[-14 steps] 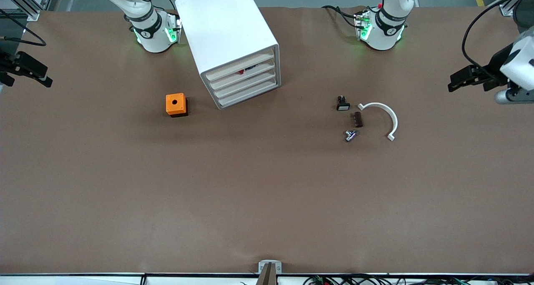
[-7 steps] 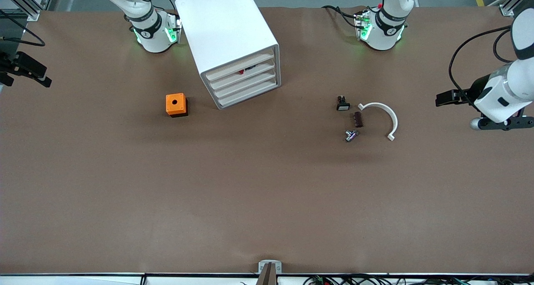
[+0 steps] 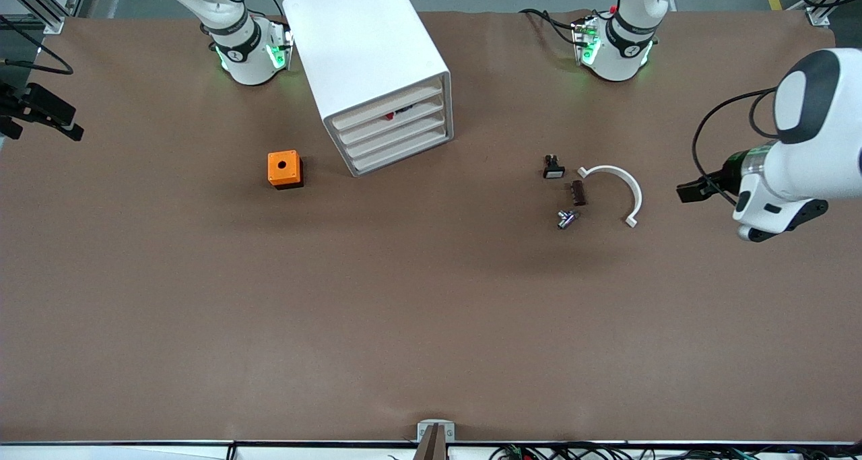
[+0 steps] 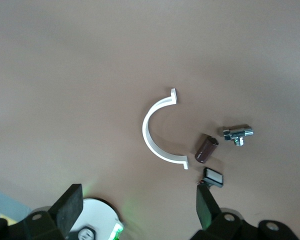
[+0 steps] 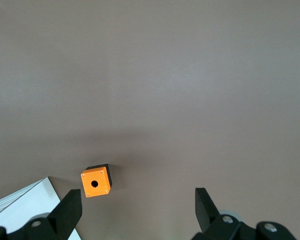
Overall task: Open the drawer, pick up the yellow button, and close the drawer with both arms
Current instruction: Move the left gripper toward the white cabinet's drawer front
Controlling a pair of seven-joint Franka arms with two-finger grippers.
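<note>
The white cabinet point(image 3: 367, 56) stands between the arm bases with four alike drawers point(image 3: 392, 131), all pushed in. A small red and black bit point(image 3: 390, 116) shows in the gap by the upper drawers; whether it is the button I cannot tell. My left gripper point(image 3: 688, 192) hangs open and empty over bare table, at the left arm's end of the table from the small parts; its fingers point(image 4: 206, 210) stand wide apart. My right gripper point(image 3: 67, 128) waits open and empty over the right arm's end of the table, as the right wrist view point(image 5: 137, 210) shows.
An orange box with a round hole point(image 3: 283, 168) point(image 5: 95, 182) sits beside the cabinet. Toward the left arm's end lie a white curved clip point(image 3: 623, 185) point(image 4: 152, 137), a black piece with a white face point(image 3: 553, 170) point(image 4: 213, 176), a brown cylinder point(image 3: 578, 192) and a metal fitting point(image 3: 566, 218).
The left arm has swung in from the table's end toward the small parts, and its gripper has come nearer the white clip. The right arm has hardly moved.
</note>
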